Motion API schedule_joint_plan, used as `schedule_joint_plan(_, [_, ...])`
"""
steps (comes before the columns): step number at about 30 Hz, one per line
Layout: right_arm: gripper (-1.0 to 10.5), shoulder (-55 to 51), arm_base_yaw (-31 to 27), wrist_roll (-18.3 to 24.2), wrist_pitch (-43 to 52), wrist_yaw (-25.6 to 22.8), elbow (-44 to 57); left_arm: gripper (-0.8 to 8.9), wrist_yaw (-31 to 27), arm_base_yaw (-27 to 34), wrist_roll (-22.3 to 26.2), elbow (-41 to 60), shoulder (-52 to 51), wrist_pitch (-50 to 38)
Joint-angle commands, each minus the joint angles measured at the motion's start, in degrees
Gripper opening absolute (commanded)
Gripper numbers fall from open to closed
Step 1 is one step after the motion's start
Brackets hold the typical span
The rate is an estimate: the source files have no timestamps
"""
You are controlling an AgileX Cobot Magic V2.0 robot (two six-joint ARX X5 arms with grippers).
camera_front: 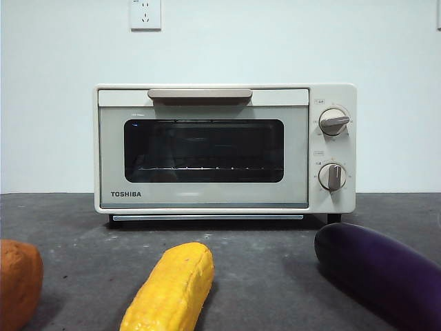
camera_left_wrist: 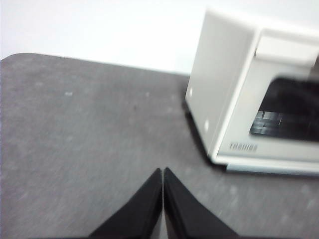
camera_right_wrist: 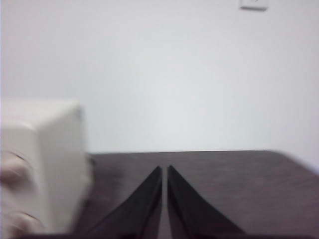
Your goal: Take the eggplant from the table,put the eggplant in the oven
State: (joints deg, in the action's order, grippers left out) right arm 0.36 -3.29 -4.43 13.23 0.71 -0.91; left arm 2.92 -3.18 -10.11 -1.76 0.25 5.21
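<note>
Dark grey speckled table point(camera_front: 275, 262) carries all items. TOSHIBA toaster oven point(camera_front: 207, 186) stands at back, door shut. Nearer camera, three items lie on bare surface, well apart: orange lump point(camera_front: 17, 283) at left, possibly bread, partly cut off; yellow corn cob point(camera_front: 171, 289) in middle; dark purple eggplant point(camera_front: 382, 269) at right.

Eggplant point(camera_front: 386, 272) cut off; right wrist view blurred.
</note>
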Motion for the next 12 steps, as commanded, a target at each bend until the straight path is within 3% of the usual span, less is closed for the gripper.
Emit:
schedule_joint_plan(1, [0.0,-0.15,0.17,-15.23,2.84,0.39,0.04,0.08,0.07,-0.04,-6.91,1.44,-0.02,-3.74])
schedule_joint_plan(4, [0.0,-0.15,0.17,-20.04,4.55,0.39,-0.11,0.07,1.07,-0.04,-11.26,1.07,-0.02,-4.90])
schedule_joint_plan(7, [0.0,-0.15,0.15,-24.44,2.89,1.11,-1.53,0.07,1.62,-0.04,-11.67,-0.15,0.04,-4.76])
schedule_joint_plan(12, [0.0,0.35,0.15,-25.14,-8.94,2.49,-8.61,0.07,2.95,-0.04,-13.55,-5.38,1.18,-0.55])
